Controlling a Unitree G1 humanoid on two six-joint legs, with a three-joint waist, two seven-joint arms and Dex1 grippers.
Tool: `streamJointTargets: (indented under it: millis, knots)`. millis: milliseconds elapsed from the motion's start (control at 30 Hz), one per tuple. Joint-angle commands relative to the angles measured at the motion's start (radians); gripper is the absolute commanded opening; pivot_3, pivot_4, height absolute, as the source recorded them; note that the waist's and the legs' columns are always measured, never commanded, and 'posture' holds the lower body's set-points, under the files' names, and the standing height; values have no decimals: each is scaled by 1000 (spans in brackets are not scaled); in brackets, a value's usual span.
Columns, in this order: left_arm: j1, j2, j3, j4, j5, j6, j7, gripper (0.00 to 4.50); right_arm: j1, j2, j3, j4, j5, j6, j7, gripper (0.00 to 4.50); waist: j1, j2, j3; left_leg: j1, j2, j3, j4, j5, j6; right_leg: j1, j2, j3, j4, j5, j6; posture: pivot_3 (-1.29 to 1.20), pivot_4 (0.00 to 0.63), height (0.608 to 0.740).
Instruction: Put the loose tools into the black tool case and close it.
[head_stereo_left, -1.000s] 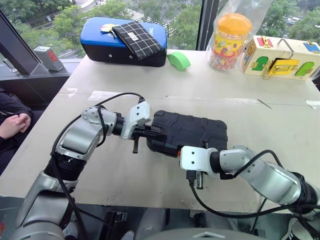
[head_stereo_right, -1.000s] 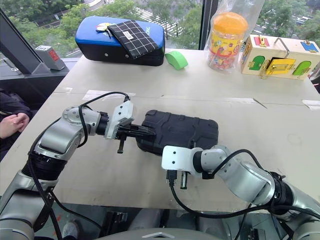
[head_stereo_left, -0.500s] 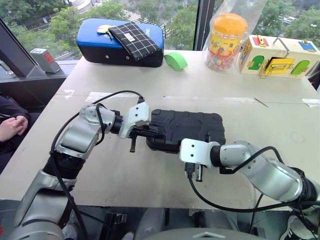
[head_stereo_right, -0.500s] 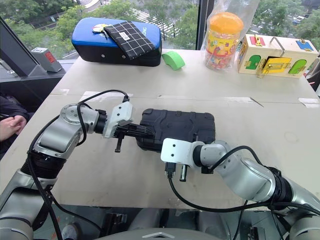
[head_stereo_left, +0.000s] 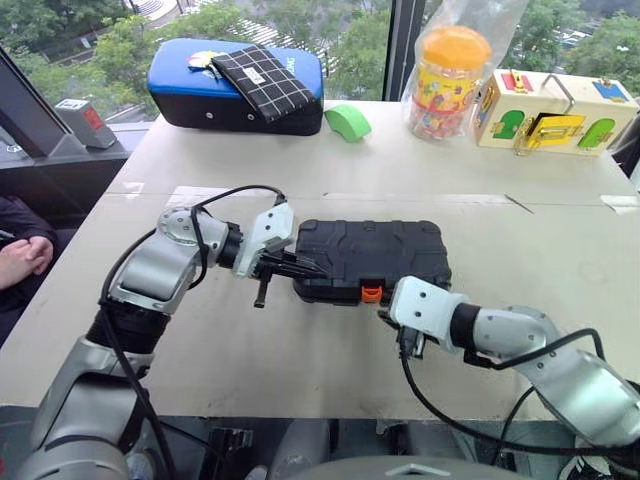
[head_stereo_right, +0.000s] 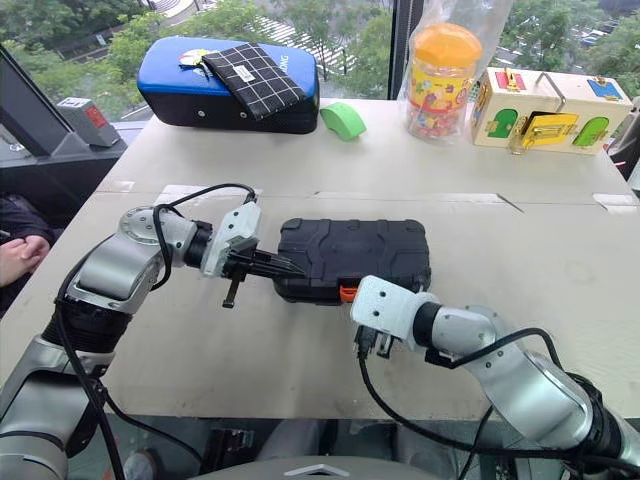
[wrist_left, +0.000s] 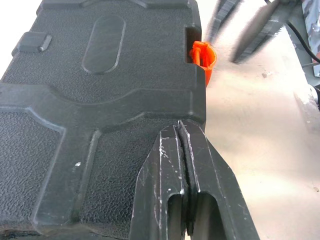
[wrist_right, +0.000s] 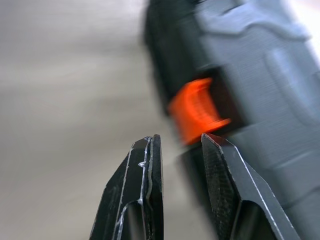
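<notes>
The black tool case (head_stereo_left: 372, 260) lies flat and closed at the centre of the counter (head_stereo_left: 560, 250), lid down, its orange latch (head_stereo_left: 371, 293) on the near edge. The left gripper (head_stereo_left: 300, 266) comes in from nine o'clock, its fingers pressed together on the case's left end; the left wrist view confirms it, the two black fingers (wrist_left: 187, 195) tight side by side on the textured lid, nothing between them. That same view catches the blurred tips of the right gripper's fingers (wrist_left: 257, 32) just beside the latch. Down at six o'clock the right gripper (head_stereo_left: 388, 316) sits near the latch, and its wrist view shows its fingers (wrist_right: 220, 170) slightly parted, holding nothing, the latch just past them. At twelve o'clock, well apart, the head views show a blue-topped case (head_stereo_left: 236, 85).
</notes>
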Motion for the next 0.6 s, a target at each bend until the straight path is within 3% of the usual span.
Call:
streamJointTargets:
  millis: [33,100,200,233,367,600]
  knots:
    - [4,5,-3,1,15,-4,-6,0,-32,17,-10,24,-23,-69,-5,1214,-2,0,0,0,0,0,0,0,0,0,0,0,0,0,0,0,150,740]
    - [5,6,-2,0,16,-1,-4,0,-38,38,-28,24,10,-69,15,1214,-5,0,0,0,0,1,0,0,0,0,0,1,0,0,0,0,150,740]
    - [11,-1,-18,1,43,-13,17,0,-49,51,-54,20,56,-46,56,499,-5,0,0,1,2,0,0,0,0,0,1,1,1,0,0,0,150,740]
    - [14,-3,-28,3,58,-15,26,0,-54,62,-75,20,71,-37,60,53,-5,0,0,1,2,0,0,0,0,0,2,2,1,0,0,0,150,740]
    - [26,-13,-53,1,83,1,50,0,-62,66,-137,-7,159,17,115,19,-1,0,0,1,2,0,-1,0,0,0,2,1,1,0,0,0,150,740]
    - [58,-5,-88,-12,123,-10,71,0,-98,61,-98,22,176,25,117,19,3,1,-1,1,0,0,-1,0,0,0,0,1,1,0,0,0,150,740]
